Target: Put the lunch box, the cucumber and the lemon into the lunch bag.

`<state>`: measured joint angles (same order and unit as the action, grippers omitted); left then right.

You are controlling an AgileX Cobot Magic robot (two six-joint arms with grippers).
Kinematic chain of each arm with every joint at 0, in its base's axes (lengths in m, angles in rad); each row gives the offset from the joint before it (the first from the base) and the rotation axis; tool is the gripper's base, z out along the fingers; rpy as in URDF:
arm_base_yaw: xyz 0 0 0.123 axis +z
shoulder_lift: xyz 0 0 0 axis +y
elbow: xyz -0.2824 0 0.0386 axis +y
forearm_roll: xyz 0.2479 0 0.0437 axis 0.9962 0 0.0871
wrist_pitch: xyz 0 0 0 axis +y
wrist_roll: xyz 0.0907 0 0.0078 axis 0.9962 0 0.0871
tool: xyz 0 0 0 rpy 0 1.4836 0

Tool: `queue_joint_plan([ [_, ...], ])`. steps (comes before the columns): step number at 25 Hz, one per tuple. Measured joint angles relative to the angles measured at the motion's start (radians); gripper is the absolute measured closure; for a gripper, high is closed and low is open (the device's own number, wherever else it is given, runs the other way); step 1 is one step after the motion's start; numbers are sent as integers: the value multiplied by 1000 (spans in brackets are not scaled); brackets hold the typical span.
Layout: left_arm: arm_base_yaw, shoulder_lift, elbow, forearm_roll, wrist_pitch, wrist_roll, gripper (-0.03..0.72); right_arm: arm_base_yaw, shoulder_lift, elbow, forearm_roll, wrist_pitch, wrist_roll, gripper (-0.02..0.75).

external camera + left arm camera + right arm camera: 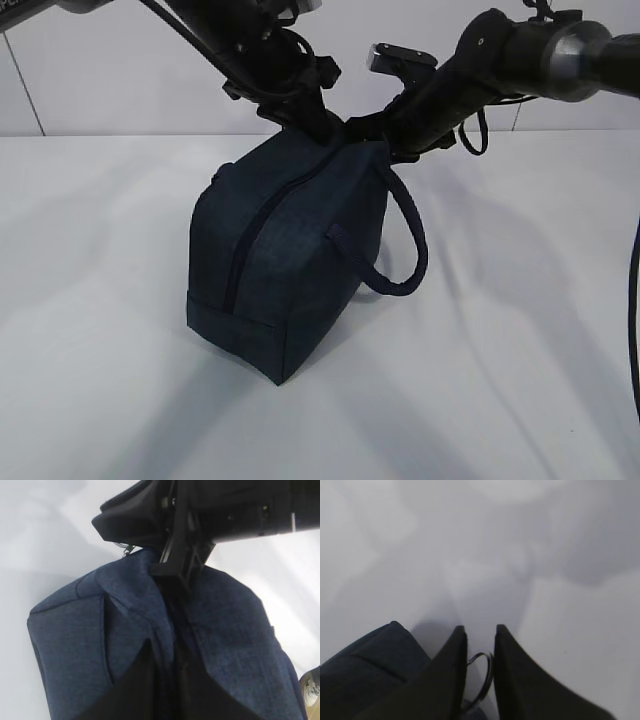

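Observation:
The dark navy lunch bag (290, 260) stands tilted on one end on the white table, its zipper (250, 240) running up the near face. My left gripper (322, 125) is shut on a fold of fabric at the bag's top; in the left wrist view its fingers (135, 680) pinch that fold of the bag (75, 630). My right gripper (388, 135) sits beside it at the top. In the right wrist view the right gripper (480, 630) stands slightly open with the metal ring pull (487, 672) in the gap, beside the bag (365, 665). The lunch box, cucumber and lemon are out of view.
One loop handle (410, 240) hangs off the bag's right side. The white table (500, 380) spreads all round the bag, with a pale wall behind. A black cable (635, 300) runs down the right edge.

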<state>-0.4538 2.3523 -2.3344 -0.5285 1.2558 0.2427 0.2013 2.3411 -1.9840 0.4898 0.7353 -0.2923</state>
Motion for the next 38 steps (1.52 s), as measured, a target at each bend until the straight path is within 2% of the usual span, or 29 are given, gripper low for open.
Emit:
queue_joint_plan([
  [3, 0, 2, -2, 2, -7, 0, 672, 0, 4, -48, -14, 30, 0, 462],
  [5, 1, 4, -2, 17, -7, 0, 672, -2, 4, -91, -24, 58, 2, 388],
  [8, 8, 8, -5, 55, -9, 0, 671, -2, 4, -171, -55, 119, 11, 347],
  [12, 23, 8, -5, 77, -11, -4, 664, -4, 4, -288, -156, 225, 61, 336],
  [15, 30, 10, -5, 96, -11, -26, 629, -4, 2, -334, -232, 307, 79, 335],
  [18, 30, 10, -5, 126, -12, -57, 503, -4, -15, -342, -290, 404, 85, 335],
  [21, 30, 10, -5, 140, -15, -91, 300, -4, -41, -342, -330, 491, 87, 335],
  [24, 32, 10, -5, 145, -15, -116, 211, -4, -67, -340, -343, 500, 87, 335],
  [33, 33, -107, 0, 189, -13, -138, 197, -4, -211, -292, -347, 512, 102, 335],
  [38, 33, -244, 131, 277, -13, -152, 211, -4, -369, -137, -347, 516, 113, 335],
])
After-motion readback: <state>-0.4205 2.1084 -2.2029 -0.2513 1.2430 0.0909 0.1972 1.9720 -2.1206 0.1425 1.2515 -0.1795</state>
